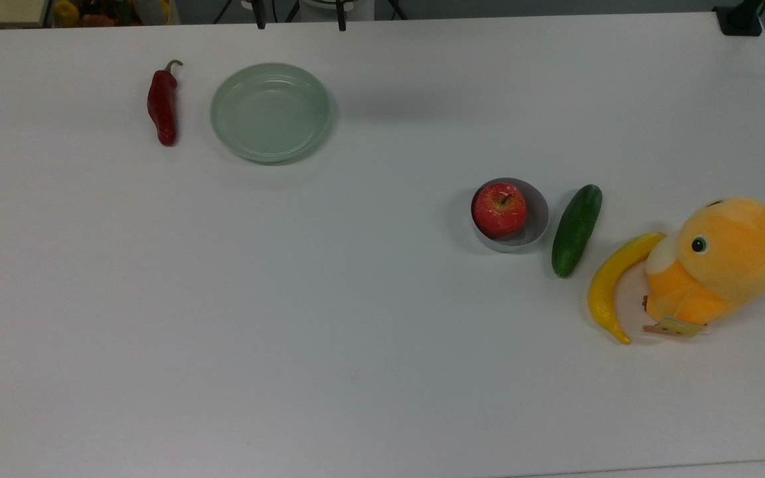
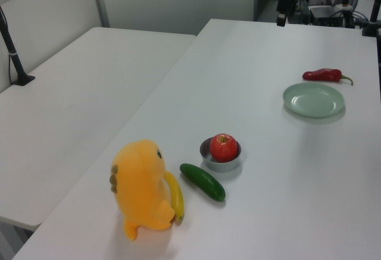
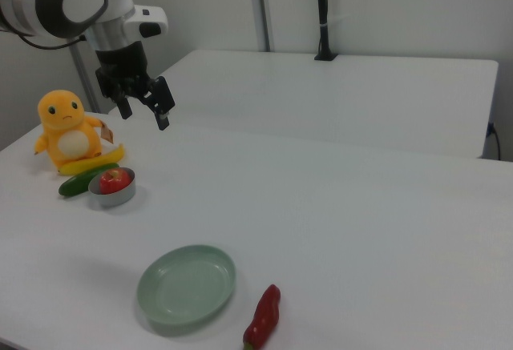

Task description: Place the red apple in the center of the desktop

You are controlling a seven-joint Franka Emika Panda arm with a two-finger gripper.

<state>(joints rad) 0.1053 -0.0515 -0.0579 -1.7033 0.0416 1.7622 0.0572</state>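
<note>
The red apple (image 1: pixel 500 209) (image 2: pixel 223 147) (image 3: pixel 114 179) sits stem up inside a small grey bowl (image 1: pixel 538 228) (image 2: pixel 220 165) (image 3: pixel 112 199) on the white desktop (image 1: pixel 356 299) (image 2: pixel 286 188) (image 3: pixel 337 214). In the top view the bowl stands right of the table's middle. My gripper (image 3: pixel 144 112) hangs in the air well above the table. In the right view it is up and slightly right of the bowl, open, with nothing between its fingers.
A green cucumber (image 1: pixel 576 230) (image 2: pixel 203 181) (image 3: pixel 76 185), a yellow banana (image 1: pixel 613 283) and an orange plush toy (image 1: pixel 721 265) (image 2: pixel 141 190) (image 3: pixel 67 130) lie close beside the bowl. A pale-green plate (image 1: pixel 269 111) (image 3: pixel 186 287) and a red chili pepper (image 1: pixel 162 105) (image 3: pixel 263 318) lie far off.
</note>
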